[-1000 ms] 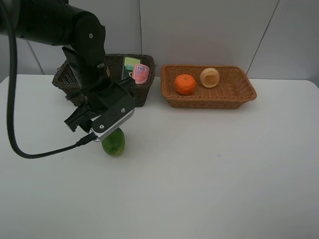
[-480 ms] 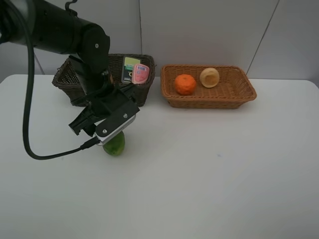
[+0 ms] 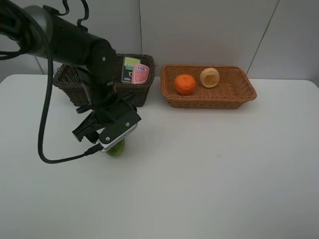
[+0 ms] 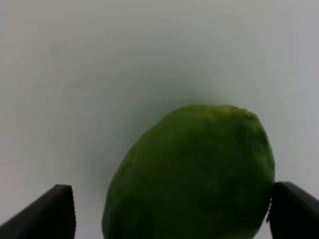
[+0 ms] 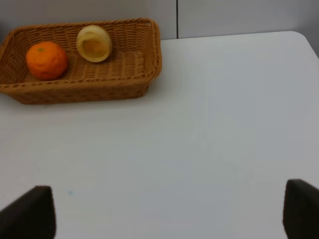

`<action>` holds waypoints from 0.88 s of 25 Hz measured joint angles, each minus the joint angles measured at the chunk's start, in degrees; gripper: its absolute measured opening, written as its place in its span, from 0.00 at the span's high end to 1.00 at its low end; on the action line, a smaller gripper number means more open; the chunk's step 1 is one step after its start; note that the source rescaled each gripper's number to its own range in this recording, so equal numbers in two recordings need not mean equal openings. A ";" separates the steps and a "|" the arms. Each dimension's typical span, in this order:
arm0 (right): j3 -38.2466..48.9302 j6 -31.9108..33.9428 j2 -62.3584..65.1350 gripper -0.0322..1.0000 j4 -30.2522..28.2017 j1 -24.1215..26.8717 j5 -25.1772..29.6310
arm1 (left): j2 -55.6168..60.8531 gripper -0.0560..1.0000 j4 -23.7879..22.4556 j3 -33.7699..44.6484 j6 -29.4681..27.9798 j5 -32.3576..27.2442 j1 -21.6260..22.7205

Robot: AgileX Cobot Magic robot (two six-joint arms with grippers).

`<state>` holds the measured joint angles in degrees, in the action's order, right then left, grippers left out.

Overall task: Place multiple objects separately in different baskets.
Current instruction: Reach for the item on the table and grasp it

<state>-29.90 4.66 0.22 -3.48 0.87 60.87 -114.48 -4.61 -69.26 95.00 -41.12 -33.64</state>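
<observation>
Two rectangular woven wicker baskets are set side by side at the back of a white table [image 3: 209, 169], close to the wall and a little apart from each other. The dark brown, deeper wicker basket [image 3: 79, 84] is seen on the left of the high view. Two items are stood upright in its right-hand end: a dark bottle with a green label [image 3: 130, 69] and, just beside it, a pink squeeze bottle [image 3: 141, 73] leaning against the rim. The rest of its inside is partly hidden by the black left arm [image 3: 75, 42], so nothing more can be told of its contents.

The light orange-tan, shallower wicker basket [image 3: 234, 92] is placed to the right. A round orange [image 3: 185, 84] is held in its left part, and a pale yellow peach-like fruit [image 3: 210, 77] is laid just beside the orange, nearer the back wall. Both are also seen in the right wrist view, the orange [image 5: 46, 60] and the pale fruit [image 5: 94, 43] lying in the same basket [image 5: 124, 74].

A green oval fruit [image 3: 116, 148] is left on the bare table in front of the dark basket, in neither basket. The left gripper [image 4: 169, 214] is lowered over it, its jaws spread wide to either side of the fruit [image 4: 194, 174]; whether the fingers touch it cannot be told. The right gripper [image 5: 169, 216] is held above bare table, its jaws spread wide with nothing between them.
</observation>
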 joint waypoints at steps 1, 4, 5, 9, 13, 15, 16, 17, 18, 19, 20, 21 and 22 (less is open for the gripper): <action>0.00 0.00 0.00 0.03 0.00 0.00 0.00 | -0.30 0.00 0.00 0.00 0.00 0.05 0.00; 0.00 0.00 0.00 0.03 0.00 0.00 0.00 | -1.32 0.00 0.00 0.00 0.00 0.11 0.00; 0.00 0.00 0.00 0.03 0.00 0.00 0.00 | -1.73 0.00 0.00 0.00 0.00 0.19 0.00; 0.00 0.00 0.00 0.03 0.00 0.00 0.00 | -3.14 0.00 0.00 0.00 0.00 0.44 0.00; 0.00 0.00 0.00 0.03 0.00 0.00 0.00 | -4.21 0.00 0.00 0.00 0.00 0.38 0.00; 0.00 0.00 0.00 0.03 0.00 0.00 0.00 | -4.58 0.00 0.00 0.00 0.00 0.15 0.00; 0.00 0.00 0.00 0.03 0.00 0.00 0.00 | -4.63 0.01 -0.06 0.00 0.00 0.10 0.00; 0.00 0.00 0.00 0.03 0.00 0.00 0.00 | -4.63 0.02 -0.12 0.00 0.00 0.10 0.00; 0.00 0.00 0.00 0.03 0.00 0.00 0.00 | -4.63 0.06 -0.18 0.00 0.00 0.10 0.00; 0.00 0.00 0.00 0.03 0.00 0.00 0.00 | -4.63 0.13 -0.17 0.00 0.00 0.10 0.00; 0.00 0.00 0.00 0.03 0.00 0.00 0.00 | -4.63 0.20 -0.24 0.00 0.00 0.03 0.00; 0.00 0.00 0.00 0.03 0.00 0.00 0.00 | -4.63 0.22 -0.24 0.00 0.00 0.04 0.00; 0.00 0.00 0.00 0.03 0.00 0.00 0.00 | -4.63 0.22 -0.24 0.00 0.00 0.04 0.00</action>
<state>-29.90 4.66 0.22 -3.48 0.87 60.87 -119.10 -4.85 -69.26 95.00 -41.08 -33.64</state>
